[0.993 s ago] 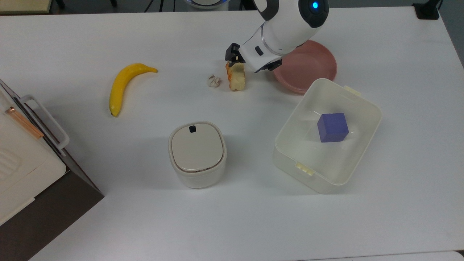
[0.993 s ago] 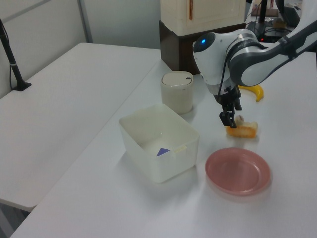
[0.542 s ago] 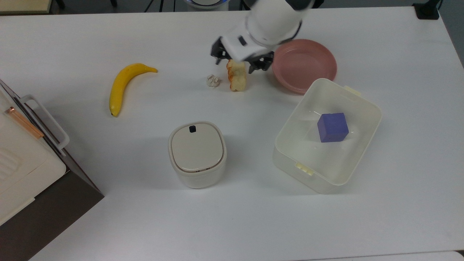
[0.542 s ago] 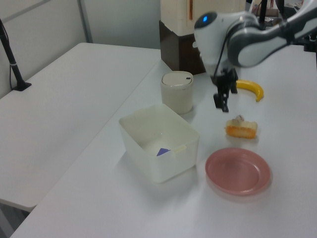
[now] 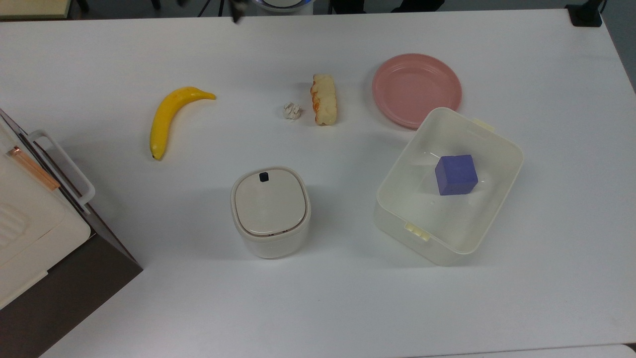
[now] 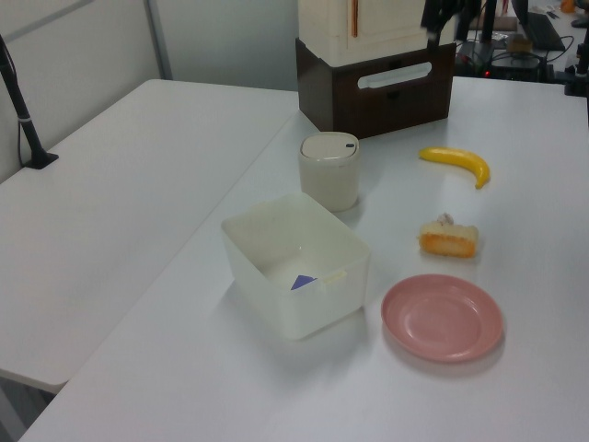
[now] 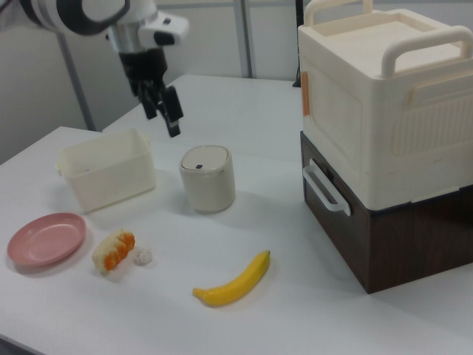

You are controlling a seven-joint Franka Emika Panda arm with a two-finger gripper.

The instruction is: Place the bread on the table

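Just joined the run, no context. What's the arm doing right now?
Nothing is being held. The bread lies flat on the table, between the paper ball and the pink plate, touching neither. The gripper hangs open and empty high above the table, well clear of the bread. Judging by how things lie, the bread is placed. The banana and the other items sit apart, untouched.

Bread (image 5: 323,99) bumpy, matt; table (image 5: 318,308) smooth matt white.
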